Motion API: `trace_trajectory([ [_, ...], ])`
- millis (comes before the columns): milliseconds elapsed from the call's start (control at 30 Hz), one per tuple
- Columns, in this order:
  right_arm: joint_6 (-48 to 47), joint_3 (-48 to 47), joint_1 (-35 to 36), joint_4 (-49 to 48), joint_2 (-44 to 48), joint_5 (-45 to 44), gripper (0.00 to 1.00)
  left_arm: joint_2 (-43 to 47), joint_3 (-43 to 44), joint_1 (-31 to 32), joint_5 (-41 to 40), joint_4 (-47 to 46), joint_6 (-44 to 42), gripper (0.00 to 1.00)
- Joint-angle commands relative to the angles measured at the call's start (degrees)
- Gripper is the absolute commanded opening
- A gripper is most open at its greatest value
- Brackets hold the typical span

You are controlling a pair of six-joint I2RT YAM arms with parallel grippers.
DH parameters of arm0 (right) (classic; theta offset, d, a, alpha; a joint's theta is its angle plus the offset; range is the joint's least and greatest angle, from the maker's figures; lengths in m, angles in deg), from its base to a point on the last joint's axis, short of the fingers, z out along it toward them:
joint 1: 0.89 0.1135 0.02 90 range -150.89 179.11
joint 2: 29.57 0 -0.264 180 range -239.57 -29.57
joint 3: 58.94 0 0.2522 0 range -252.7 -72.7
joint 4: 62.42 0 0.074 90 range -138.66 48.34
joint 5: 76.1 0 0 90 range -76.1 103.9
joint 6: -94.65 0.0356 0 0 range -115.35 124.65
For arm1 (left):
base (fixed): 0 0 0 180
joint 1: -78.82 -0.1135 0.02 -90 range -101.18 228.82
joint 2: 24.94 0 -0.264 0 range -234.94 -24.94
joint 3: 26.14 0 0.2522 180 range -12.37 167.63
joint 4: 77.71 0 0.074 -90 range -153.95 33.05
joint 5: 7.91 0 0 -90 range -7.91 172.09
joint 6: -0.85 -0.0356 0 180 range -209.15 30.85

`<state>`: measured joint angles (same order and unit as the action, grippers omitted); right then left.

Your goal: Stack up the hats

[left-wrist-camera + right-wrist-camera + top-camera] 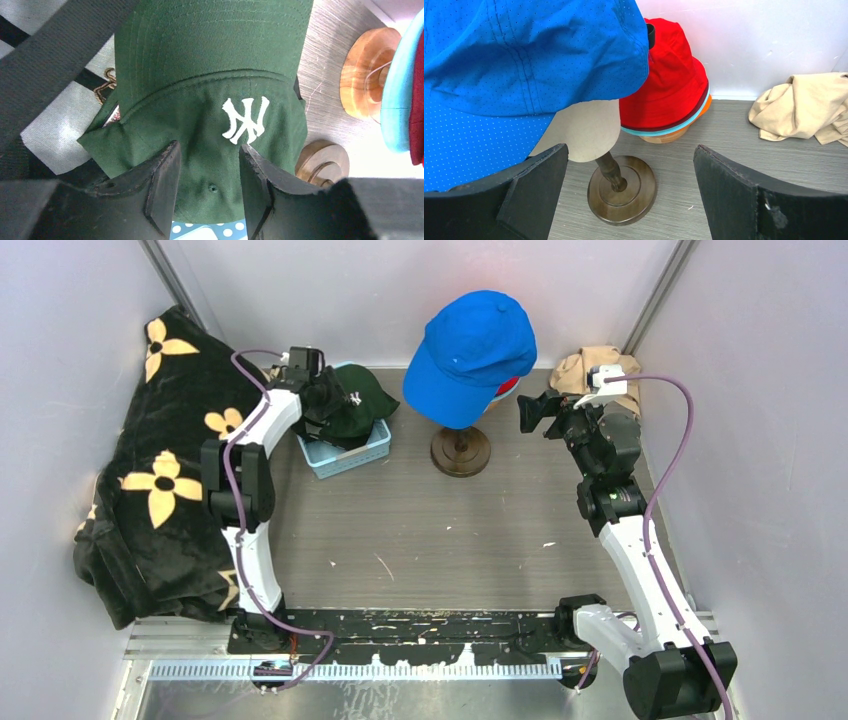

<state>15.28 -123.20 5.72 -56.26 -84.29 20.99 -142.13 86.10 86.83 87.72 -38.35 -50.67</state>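
The left end effector (209, 148) is lowered over a light blue basket (351, 463), in which the dark green NY cap (200, 75) is held. The crown of that cap is flanked by the two fingers (162, 185), with the fabric filling the gap between them; whether it is actually pinched or merely straddled cannot be told. The brim is pointed away from the fingers, and a strip of the basket (blue, dotted with holes) is seen just beneath the crown.

The right end effector (630, 150) is spread wide, and nothing is held between its fingers. Directly ahead of it and to its left, the blue cap (524, 60) is perched on a cream head form (584, 132), which is carried by a dark wooden stand (621, 192) on the worktop (734, 130). Farther ahead, behind the stand, the red bucket hat (669, 80) is seated on top of a pile; the teal bucket hat (644, 132) and the orange bucket hat (705, 105) are shown only as rims under it. Ahead and to the right, a beige rag (804, 105) is left crumpled by the back wall.
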Motion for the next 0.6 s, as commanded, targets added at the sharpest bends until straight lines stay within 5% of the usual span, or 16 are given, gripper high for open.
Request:
trace_trajectory([
  [0,-1.03,-2.32,-0.23,-1.37,1.28,-0.68,1.0,-0.79,3.1,0.72,1.27,-0.06,-1.2,0.47],
  [133,-1.18,-2.22,-0.2,-1.44,1.38,-0.93,1.0,-1.88,3.73,0.95,2.11,-0.4,-1.29,0.35],
  [267,-1.18,-1.82,-0.23,-1.54,1.57,-1.03,1.0,-1.33,3.25,1.04,2.69,-1.9,-1.3,0.0],
  [567,-1.0,-1.6,-0.21,-1.53,2.45,-1.03,1.0,8.97,2.52,1.06,0.89,-1.76,-0.68,0.0],
])
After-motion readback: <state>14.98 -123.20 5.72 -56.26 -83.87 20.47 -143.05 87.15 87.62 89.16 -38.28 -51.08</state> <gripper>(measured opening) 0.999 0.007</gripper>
